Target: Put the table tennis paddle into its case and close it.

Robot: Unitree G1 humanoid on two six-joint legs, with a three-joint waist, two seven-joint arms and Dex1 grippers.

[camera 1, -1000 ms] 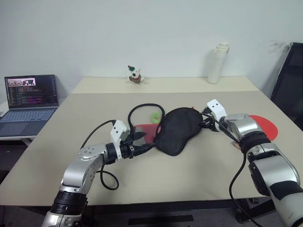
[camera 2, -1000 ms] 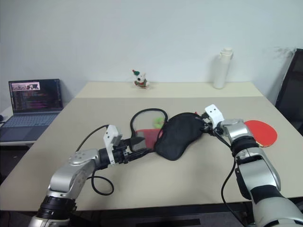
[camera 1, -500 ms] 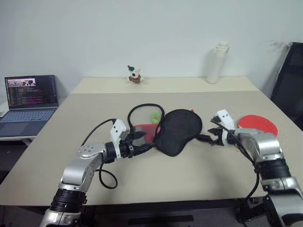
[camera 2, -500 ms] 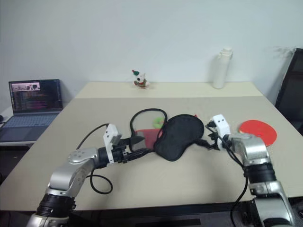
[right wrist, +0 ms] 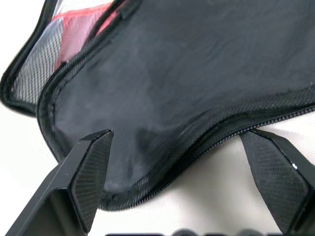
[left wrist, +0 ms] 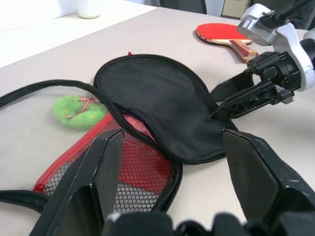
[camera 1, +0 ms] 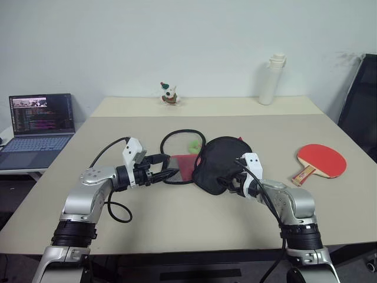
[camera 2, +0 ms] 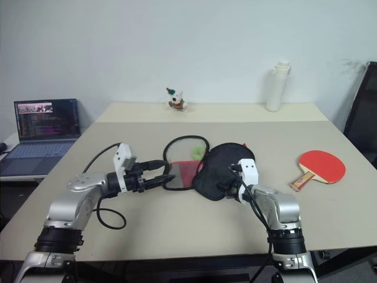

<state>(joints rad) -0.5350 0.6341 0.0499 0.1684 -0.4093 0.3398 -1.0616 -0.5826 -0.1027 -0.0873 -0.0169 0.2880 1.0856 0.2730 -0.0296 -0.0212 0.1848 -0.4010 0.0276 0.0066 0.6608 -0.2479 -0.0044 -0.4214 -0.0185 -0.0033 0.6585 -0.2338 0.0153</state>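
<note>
The case [camera 1: 221, 164] lies unzipped mid-table, black flap folded over toward the right, red mesh half [left wrist: 128, 172] exposed on the left, its zipper rim looping out behind. The table tennis paddle [camera 1: 320, 160] lies well apart from it on the right side of the table [camera 1: 177, 224], red face up, handle toward the near edge, nobody touching it.

The right gripper [camera 1: 231, 186] sits at the near edge of the black flap, jaws spread wide, one finger [right wrist: 91, 172] on either side of the flap's zipper rim and nothing clamped between them. The left gripper [camera 1: 166, 173] hovers at the red mesh half, jaws also apart and holding nothing; whether its tips actually touch the mesh I can't tell.

By my reading this is the opening step: getting the pouch spread and held so the bat can go in. The paddle hasn't been fetched. Next call, I'd say: pinch that flap edge and lift it, or steady the case with the left and send the right out to the paddle's handle.

Hard to make out: the zipper pull isn't visible anywhere. A small green ring [left wrist: 78, 110] sits inside the case's open half, partly screened by the rim. The flap hides how deep the pocket beneath it runs.
</note>
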